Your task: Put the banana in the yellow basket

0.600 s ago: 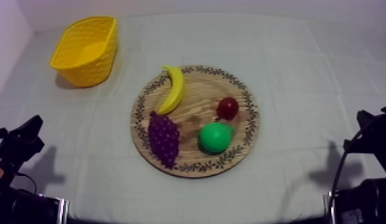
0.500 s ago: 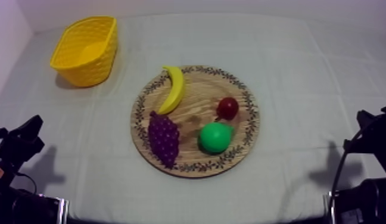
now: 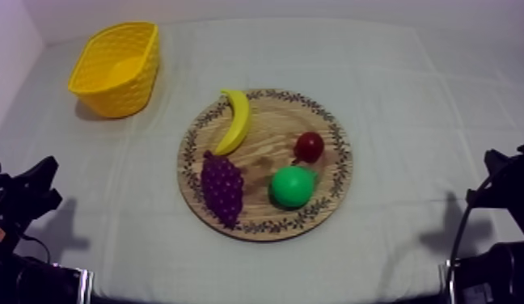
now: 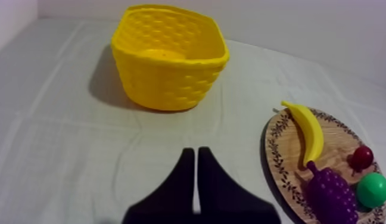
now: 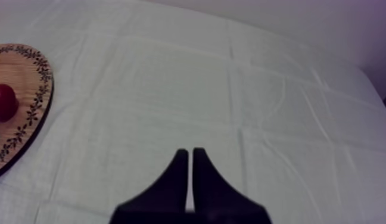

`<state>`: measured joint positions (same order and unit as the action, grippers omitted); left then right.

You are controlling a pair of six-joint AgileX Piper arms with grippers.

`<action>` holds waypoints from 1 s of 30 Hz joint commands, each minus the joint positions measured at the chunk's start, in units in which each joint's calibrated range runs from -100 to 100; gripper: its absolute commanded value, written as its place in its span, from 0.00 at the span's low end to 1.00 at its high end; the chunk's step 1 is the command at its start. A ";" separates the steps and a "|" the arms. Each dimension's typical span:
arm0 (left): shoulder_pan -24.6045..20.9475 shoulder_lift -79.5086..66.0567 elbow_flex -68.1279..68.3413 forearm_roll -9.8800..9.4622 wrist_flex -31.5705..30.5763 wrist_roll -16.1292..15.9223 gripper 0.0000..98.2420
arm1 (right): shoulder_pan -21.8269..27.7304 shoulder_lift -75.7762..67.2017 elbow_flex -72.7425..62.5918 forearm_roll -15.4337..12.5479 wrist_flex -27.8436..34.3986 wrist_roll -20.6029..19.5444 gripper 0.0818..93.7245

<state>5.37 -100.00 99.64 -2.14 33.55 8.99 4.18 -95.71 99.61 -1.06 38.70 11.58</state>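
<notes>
At the lower left of the top view the left arm [image 3: 27, 198] sits low at the table's edge, well apart from the fruit. From its wrist camera the left gripper [image 4: 196, 154] has its two black fingers pressed together in a narrow wedge with nothing between them, hanging over bare cloth [image 3: 411, 97] short of the basket.

The yellow basket [image 3: 120, 101] stands upright in the upper left of the top view, mouth up, well apart from the board.

The round wooden board [image 3: 269, 133] lies flat at the centre of the top view. The banana [image 3: 235, 121] lies on the board's upper left part, on the side nearest the basket. Its upper tip reaches out over the patterned rim, and its lower end comes just beside the top of the grapes [image 3: 222, 187]; I cannot tell whether the two touch. The purple grapes take the board's lower left part. To their right the green pear [image 3: 293, 186] sits on the lower middle of the board, and the small red fruit [image 3: 310, 146] is just above it, close to it.

At the lower right of the top view the right arm [image 3: 500, 182] rests low at the table's edge. From its wrist camera the right gripper [image 5: 190, 152] also has its fingers together, holding nothing, over bare cloth, with the board's rim and the small red fruit off to one side.
</notes>
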 commanded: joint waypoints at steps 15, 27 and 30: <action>0.02 0.00 0.03 0.01 0.00 -0.62 0.00 | 0.03 -0.05 0.05 0.01 0.01 0.02 0.00; -1.29 0.00 0.03 -0.03 -0.12 0.05 0.00 | 0.03 -0.05 0.05 0.01 0.01 0.02 0.00; -1.32 0.00 0.03 -0.03 -0.15 -0.15 0.00 | 0.03 -0.05 0.05 0.01 0.01 0.02 0.00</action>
<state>4.06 -100.00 99.64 -2.14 33.45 8.90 4.18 -95.71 99.61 -1.06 38.70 11.58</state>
